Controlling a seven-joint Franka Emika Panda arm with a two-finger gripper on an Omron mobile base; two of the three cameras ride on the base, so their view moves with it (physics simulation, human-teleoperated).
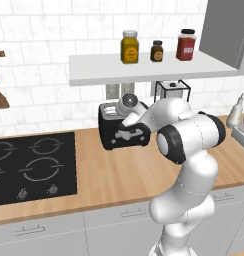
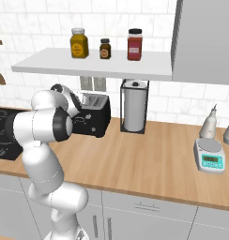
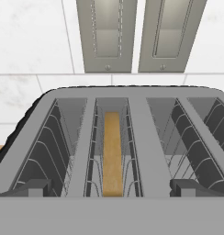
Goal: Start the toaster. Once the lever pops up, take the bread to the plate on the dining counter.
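Note:
The black toaster stands at the back of the wood worktop, against the tiled wall, and is also seen as toaster. In the hand view I look down into the toaster's slots. The tan bread stands on edge, sunk in an inner slot. My gripper hovers open just above the toaster's near edge, one dark fingertip at each side and nothing between them. The arm's wrist hangs over the toaster top. The plate and the dining counter are out of view.
A black hob lies left of the toaster. A paper-towel holder stands to its right, with a scale and bottles further right. A white shelf with three jars hangs low above the toaster. Wall sockets sit behind it.

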